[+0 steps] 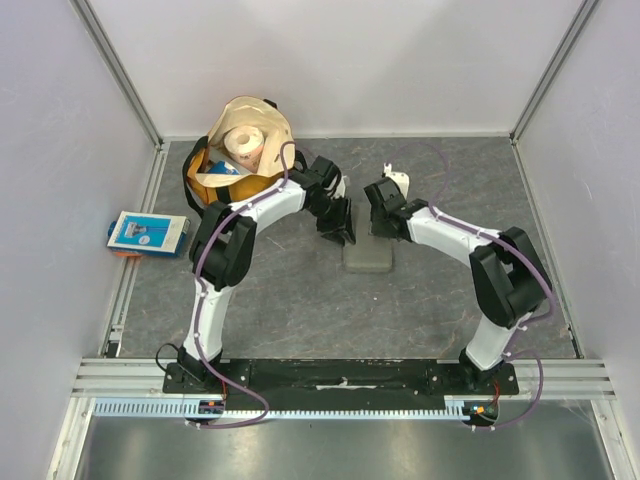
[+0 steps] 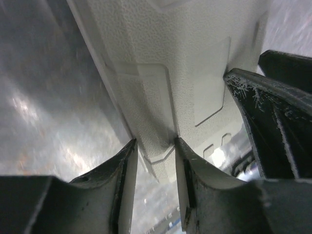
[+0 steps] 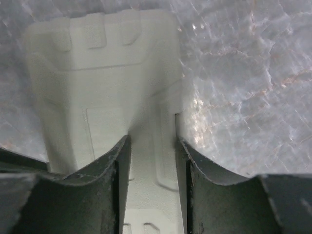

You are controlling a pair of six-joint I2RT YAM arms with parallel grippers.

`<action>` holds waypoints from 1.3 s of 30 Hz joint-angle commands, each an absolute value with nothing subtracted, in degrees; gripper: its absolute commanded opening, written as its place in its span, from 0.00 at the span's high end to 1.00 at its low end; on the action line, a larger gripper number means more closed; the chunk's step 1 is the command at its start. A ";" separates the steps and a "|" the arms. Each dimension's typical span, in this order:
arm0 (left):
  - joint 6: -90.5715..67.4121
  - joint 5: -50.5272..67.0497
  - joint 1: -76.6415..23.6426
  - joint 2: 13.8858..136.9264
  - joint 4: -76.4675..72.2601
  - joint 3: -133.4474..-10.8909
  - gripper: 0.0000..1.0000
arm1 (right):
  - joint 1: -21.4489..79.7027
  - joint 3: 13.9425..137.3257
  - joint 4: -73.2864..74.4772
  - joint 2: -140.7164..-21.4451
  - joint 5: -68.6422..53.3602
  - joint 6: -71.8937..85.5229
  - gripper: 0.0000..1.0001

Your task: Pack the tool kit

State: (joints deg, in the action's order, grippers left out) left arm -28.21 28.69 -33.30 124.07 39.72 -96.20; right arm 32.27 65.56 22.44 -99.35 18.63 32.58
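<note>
The flat grey tool kit case [image 1: 368,258] lies closed on the table's middle. My left gripper [image 1: 341,232] stands at its left edge. In the left wrist view the case's corner [image 2: 161,97] lies between and under the spread fingertips [image 2: 130,151], jaws open, nothing clamped. My right gripper [image 1: 386,222] is over the case's right edge. In the right wrist view its open fingers [image 3: 183,151] hang just above the case lid [image 3: 102,73], the right finger at the lid's edge. No red-and-black tools show.
A tan-and-yellow bag with a paper roll [image 1: 245,150] stands at the back left. A blue-and-white flat packet [image 1: 148,233] lies across the left rail. White walls enclose the grey table [image 1: 300,300].
</note>
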 commanded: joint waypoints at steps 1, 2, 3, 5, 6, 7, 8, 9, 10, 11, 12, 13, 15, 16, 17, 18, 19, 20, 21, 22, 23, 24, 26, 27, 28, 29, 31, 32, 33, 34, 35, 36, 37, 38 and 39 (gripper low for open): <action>-26.90 22.69 -35.69 128.05 28.56 -106.23 0.54 | 31.82 70.30 19.34 -105.73 18.63 30.68 0.83; -26.37 21.54 -35.68 128.49 29.17 -108.17 0.50 | 31.56 71.70 19.34 -105.73 18.98 30.41 0.83; -25.76 19.71 -35.51 128.50 30.31 -109.76 0.46 | 31.38 73.20 19.77 -105.47 19.16 29.98 0.82; -24.70 15.49 -35.42 127.27 32.07 -111.70 0.39 | 31.29 76.88 22.83 -104.24 20.99 29.10 0.78; -24.18 13.03 -35.33 126.05 32.52 -111.71 0.35 | 31.12 78.73 24.94 -103.11 22.31 28.74 0.73; -23.47 11.18 -35.25 124.30 32.61 -111.27 0.31 | 30.85 80.58 26.44 -101.70 23.98 28.65 0.68; -22.86 9.34 -35.24 122.45 32.69 -110.66 0.28 | 30.50 81.73 27.76 -100.04 25.39 28.39 0.62; -22.24 7.92 -35.24 120.87 32.78 -110.13 0.25 | 30.15 82.87 28.56 -98.02 26.18 28.21 0.55; -21.80 6.61 -35.07 118.85 32.96 -109.34 0.23 | 29.62 83.49 29.00 -96.17 27.32 27.78 0.48; -21.36 5.46 -35.16 117.26 33.22 -108.73 0.22 | 29.36 83.67 29.18 -93.98 28.47 27.25 0.42; -20.92 4.49 -35.07 115.16 33.40 -107.68 0.21 | 29.01 83.67 29.53 -91.87 29.78 26.90 0.36; -20.57 3.44 -35.07 113.05 33.92 -106.53 0.21 | 28.57 83.50 29.97 -90.11 30.75 26.55 0.32; -20.04 1.77 -35.07 107.87 34.19 -103.81 0.20 | 27.86 82.19 30.76 -86.41 32.77 25.67 0.27; -19.78 0.89 -35.16 105.49 34.19 -102.32 0.19 | 27.60 81.13 31.28 -84.48 34.09 25.49 0.25; -19.43 0.18 -35.07 102.86 34.19 -100.22 0.18 | 27.51 79.82 31.55 -82.46 35.15 25.58 0.24; -19.25 0.26 -35.07 99.79 34.36 -98.19 0.18 | 27.51 78.24 31.90 -80.18 36.90 25.75 0.24; -18.90 -1.91 -35.07 97.06 34.28 -96.09 0.18 | 27.42 76.57 32.08 -77.63 38.39 25.93 0.23; -18.81 -3.76 -35.16 93.73 34.28 -93.54 0.18 | 27.33 74.73 32.08 -75.00 40.24 26.36 0.23; -18.98 -6.22 -35.16 90.12 34.28 -91.25 0.18 | 27.33 72.88 32.08 -72.62 42.08 26.72 0.23; -19.16 -8.24 -35.07 87.13 34.19 -87.58 0.18 | 27.25 70.86 32.17 -69.90 43.67 27.07 0.23; -19.25 -10.78 -34.98 83.53 34.19 -85.02 0.18 | 27.25 69.10 32.17 -67.44 45.51 27.42 0.23; -19.34 -13.33 -35.07 80.54 34.19 -82.55 0.18 | 27.25 67.69 32.52 -64.63 47.09 27.86 0.22; -18.90 -18.17 -35.07 72.99 32.44 -75.71 0.18 | 27.16 64.96 33.57 -59.18 50.00 29.26 0.22; -18.46 -20.54 -35.07 69.38 30.69 -71.85 0.18 | 27.16 63.73 33.75 -56.19 50.71 29.88 0.22; -17.33 -22.05 -35.07 65.17 27.28 -66.76 0.18 | 27.16 61.98 33.75 -53.81 51.50 29.97 0.22; -15.75 -22.67 -35.07 61.30 24.55 -62.62 0.18 | 27.16 61.35 33.75 -51.44 52.20 30.23 0.22; -14.94 -24.07 -34.98 53.65 21.98 -55.66 0.16 | 27.16 60.03 34.10 -47.65 53.96 30.24 0.22; -15.20 -25.04 -35.15 50.92 21.97 -53.98 0.16 | 27.16 59.94 34.45 -45.90 55.01 30.32 0.22; -15.47 -26.01 -35.07 48.19 22.41 -52.66 0.16 | 27.25 60.03 34.98 -44.75 56.24 30.15 0.21; -15.56 -26.89 -35.16 46.08 23.02 -51.86 0.16 | 27.16 60.29 35.50 -43.34 57.21 30.23 0.21; -15.82 -28.03 -35.07 43.79 23.72 -51.25 0.16 | 27.16 60.82 35.86 -41.94 58.00 29.89 0.21; -16.08 -29.26 -35.16 40.64 23.99 -50.46 0.16 | 27.16 61.26 36.21 -40.71 58.70 29.27 0.20; -16.26 -30.14 -35.07 38.52 23.82 -49.58 0.16 | 27.16 61.69 36.12 -39.21 58.97 28.48 0.19; -16.17 -30.93 -35.07 36.15 23.56 -48.70 0.16 | 27.16 62.40 36.12 -38.24 59.06 27.61 0.18; -16.17 -31.11 -35.07 34.12 23.12 -48.26 0.16 | 27.16 63.01 36.12 -37.19 59.06 26.81 0.18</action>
State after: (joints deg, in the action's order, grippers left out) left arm -17.96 -24.75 -34.89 41.34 27.79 -49.76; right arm 27.20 60.40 35.38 -40.53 54.28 28.77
